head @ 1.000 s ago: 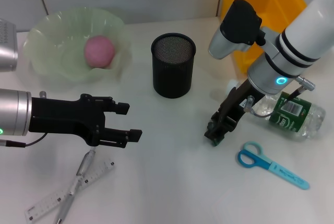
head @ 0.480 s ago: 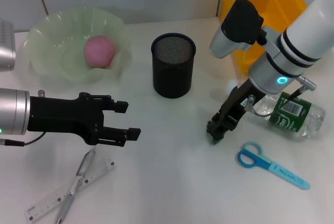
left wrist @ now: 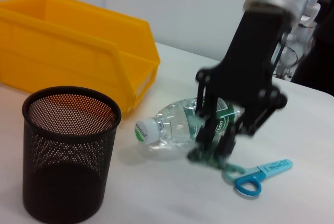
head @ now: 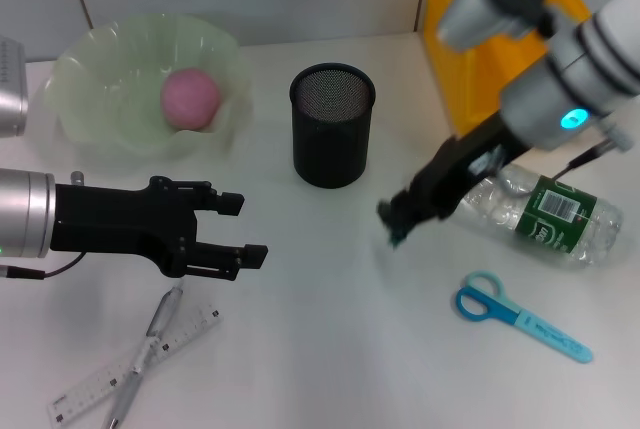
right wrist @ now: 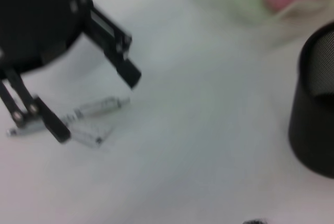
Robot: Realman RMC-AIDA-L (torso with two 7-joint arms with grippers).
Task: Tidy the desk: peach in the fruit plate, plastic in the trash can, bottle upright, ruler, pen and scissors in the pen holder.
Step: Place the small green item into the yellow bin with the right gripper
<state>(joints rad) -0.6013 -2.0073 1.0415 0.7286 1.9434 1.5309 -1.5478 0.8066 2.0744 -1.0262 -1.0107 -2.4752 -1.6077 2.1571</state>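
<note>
White desktop (head: pixel 330 349) noted under both arms. Right gripper (head: pixel 395 224), jaw state not discernible, hangs at 9 o'clock of the toppled clear plastic bottle with green label (head: pixel 535 211); a careless push could roll it onto the blue-handled scissors (head: pixel 520 315). Left gripper (head: pixel 240 229) is spread, empty, near one silver pen (head: pixel 150 344) crossing one clear ruler (head: pixel 135 364). Counted: one pink peach (head: pixel 190 97) in the pale green plate (head: pixel 90 69), one black mesh holder (head: pixel 332 124), one yellow bin (head: pixel 470 39).

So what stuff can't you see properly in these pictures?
- Right tool: blurred in the head view; open or shut is unclear.
- Ruler: markings too small to read in the head view, and the pen crosses over it.
- Yellow bin: its inside is partly hidden by the right arm and cut off by the top edge of the head view.
- Pen holder: its inside bottom is too dark to see in the left wrist view.
</note>
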